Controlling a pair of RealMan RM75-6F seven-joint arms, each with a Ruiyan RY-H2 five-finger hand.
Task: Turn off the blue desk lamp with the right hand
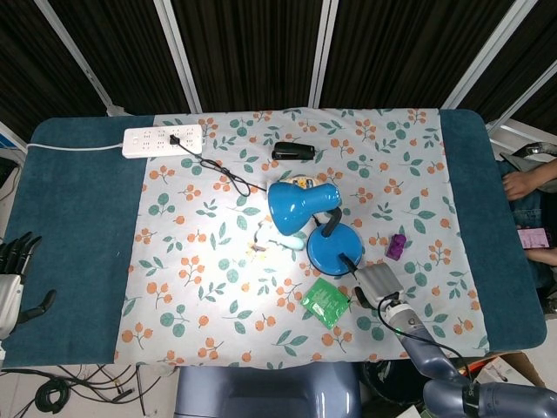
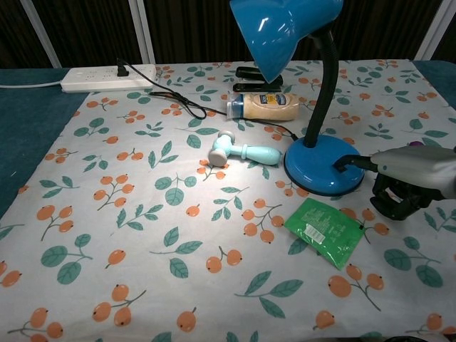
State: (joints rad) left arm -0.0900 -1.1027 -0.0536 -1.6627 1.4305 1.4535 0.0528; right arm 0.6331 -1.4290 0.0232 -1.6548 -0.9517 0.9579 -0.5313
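The blue desk lamp stands mid-table on a round base (image 1: 331,251) (image 2: 317,167), its shade (image 1: 296,205) (image 2: 281,25) tilted left and down. A bright patch on the floral cloth below the shade shows it is lit. My right hand (image 1: 376,283) (image 2: 410,178) is at the base's right side, grey back upward. One dark finger reaches out and touches the base's rim by the black switch (image 2: 349,162); its other fingers are curled underneath. My left hand (image 1: 13,279) rests at the table's left edge with fingers apart, holding nothing.
A green packet (image 2: 324,229) lies just in front of the base. A light-blue toy hammer, a squeeze bottle (image 2: 267,107) and the lamp's black cord (image 2: 178,100) lie left of it. The stapler (image 1: 293,152), power strip (image 1: 164,139) and a purple object (image 1: 397,246) lie further off.
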